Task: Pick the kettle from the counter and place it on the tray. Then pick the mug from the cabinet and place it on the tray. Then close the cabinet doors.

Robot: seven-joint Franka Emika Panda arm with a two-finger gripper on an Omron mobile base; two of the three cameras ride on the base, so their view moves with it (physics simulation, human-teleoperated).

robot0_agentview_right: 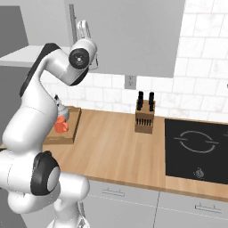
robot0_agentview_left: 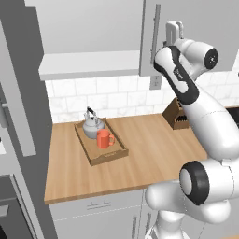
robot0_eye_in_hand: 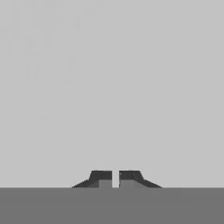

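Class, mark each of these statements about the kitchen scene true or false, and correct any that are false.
1. The kettle stands on the tray. True.
2. The mug sits on the cabinet shelf. False: it is on the tray, beside the kettle.
3. The claw is wide open. False: its tips stand almost together, holding nothing.
4. A knife block stands on the counter near the stove. True.
5. The claw is raised beside the cabinet door, next to its bar handle. True.
6. The tray lies on the stove. False: it lies on the wooden counter.
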